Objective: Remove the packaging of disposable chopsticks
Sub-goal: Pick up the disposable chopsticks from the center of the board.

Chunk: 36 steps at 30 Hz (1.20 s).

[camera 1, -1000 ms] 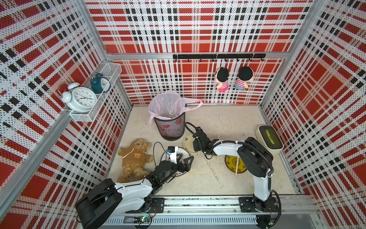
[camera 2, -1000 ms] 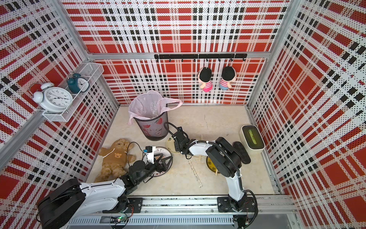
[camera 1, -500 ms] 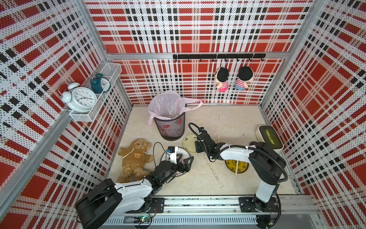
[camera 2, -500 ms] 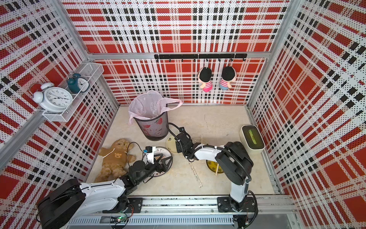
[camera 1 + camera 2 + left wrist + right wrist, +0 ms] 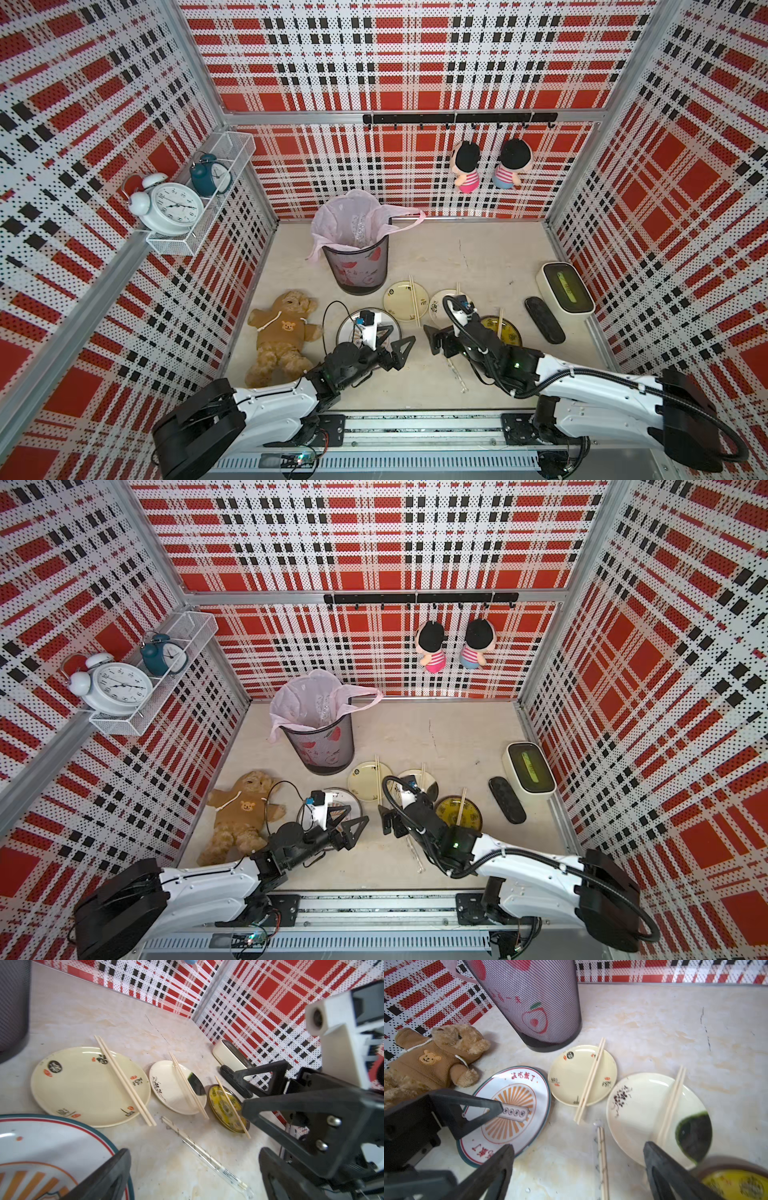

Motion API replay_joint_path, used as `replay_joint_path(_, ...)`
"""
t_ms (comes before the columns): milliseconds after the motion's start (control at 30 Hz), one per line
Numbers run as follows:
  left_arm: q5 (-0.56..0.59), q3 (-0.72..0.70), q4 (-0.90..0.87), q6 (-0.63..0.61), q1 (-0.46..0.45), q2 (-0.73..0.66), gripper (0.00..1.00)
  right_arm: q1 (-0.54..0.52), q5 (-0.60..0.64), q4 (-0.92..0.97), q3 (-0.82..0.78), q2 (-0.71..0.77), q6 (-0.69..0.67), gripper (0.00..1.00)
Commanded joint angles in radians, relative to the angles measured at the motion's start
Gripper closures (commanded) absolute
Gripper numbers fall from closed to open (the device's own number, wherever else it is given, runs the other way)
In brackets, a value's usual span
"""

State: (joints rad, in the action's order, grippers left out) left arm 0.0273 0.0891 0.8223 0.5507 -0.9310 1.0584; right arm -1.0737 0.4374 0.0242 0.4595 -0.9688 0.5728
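Setting: plaid walls [image 5: 415,62] in red, black and white are enclosing a pale marbled counter [image 5: 478,249] on three sides.
Bin: a black mesh bin [image 5: 357,270] is standing toward the counter's back edge, left of centre; a pink liner [image 5: 332,220] is spilling over its rim, and clear crinkly plastic [image 5: 359,226] is showing inside.
Plates: a cream plate [image 5: 397,301], a white plate [image 5: 643,1101] and a yellow plate [image 5: 509,334] are lying in a row across the counter's middle, each carrying a bare pair [image 5: 414,301] of sticks.
Large plate: a teal-rimmed plate [image 5: 512,1093] is lying nearer the left edge, beside a teddy bear [image 5: 282,332].
Packaging: the packaging [image 5: 228,1176], a clear sleeve, is lying flat near the counter's front edge, just in front of the white plate, with the disposable chopsticks [image 5: 601,1147] enclosed in it.
Left tool: the left tool [image 5: 401,334] is hovering over the teal-rimmed plate's right side, fingers spread wide, holding nothing.
Right tool: the right tool [image 5: 432,340] is hanging well above the sleeve's far end, fingers spread wide; in the right wrist view the sleeve is running between them, touching neither.
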Motion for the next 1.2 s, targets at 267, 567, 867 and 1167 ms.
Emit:
replay_joint_path(267, 0.072, 0.024, -0.009, -0.005, -0.065, -0.034, 0.02, -0.068, -0.088, 0.235, -0.157, 0.088, 0.189, 0.19)
replay_joint_path(567, 0.08, 0.017, -0.013, -0.012, -0.062, -0.032, 0.02, -0.076, -0.084, 0.224, -0.06, -0.196, 0.176, 0.42)
replay_joint_path(867, 0.079, 0.017, -0.016, -0.018, -0.063, -0.018, 0.02, -0.101, -0.091, 0.286, -0.031, -0.329, 0.254, 0.68)
replay_joint_path(1167, 0.091, 0.012, -0.015, -0.026, -0.061, -0.029, 0.02, -0.146, -0.117, 0.342, -0.017, -0.257, 0.248, 0.9)
